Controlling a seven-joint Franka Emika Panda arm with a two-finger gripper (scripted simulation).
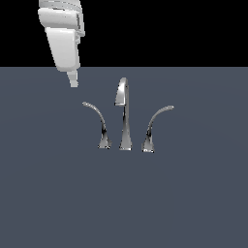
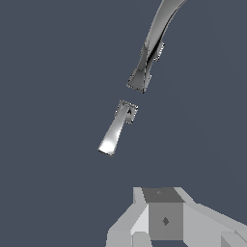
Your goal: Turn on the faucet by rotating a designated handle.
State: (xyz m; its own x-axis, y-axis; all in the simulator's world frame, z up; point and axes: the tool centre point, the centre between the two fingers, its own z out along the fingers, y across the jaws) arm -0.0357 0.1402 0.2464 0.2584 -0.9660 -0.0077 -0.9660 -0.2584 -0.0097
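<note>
The handle is the slim chrome lever on the exterior view's left of the three-piece faucet. Its flared base sits on the table, and its thin tip arcs up and away toward the exterior view's left. Just beside it, in the middle of the set, stands the tall spout, whose hooked top bends over toward the camera. On the far side of the spout is the mirror-image lever, its tip curving toward the exterior view's right. The three bases stand in a row, near one another but apart.

The tool hangs above and to the exterior view's left of the handle's tip, well clear of it and touching nothing. Only a short pale stub of it shows below the white wrist housing, which leans in from the upper edge of the exterior view. Whether the fingers are spread or closed cannot be told from that angle.

In the wrist view, the grey body of the tool fills the lower edge; its fingertips show there, right of the middle. Beyond it, two chrome pieces of the faucet lie on the dark surface: a short flared one and a longer curved one. Which pieces they are cannot be told.
</note>
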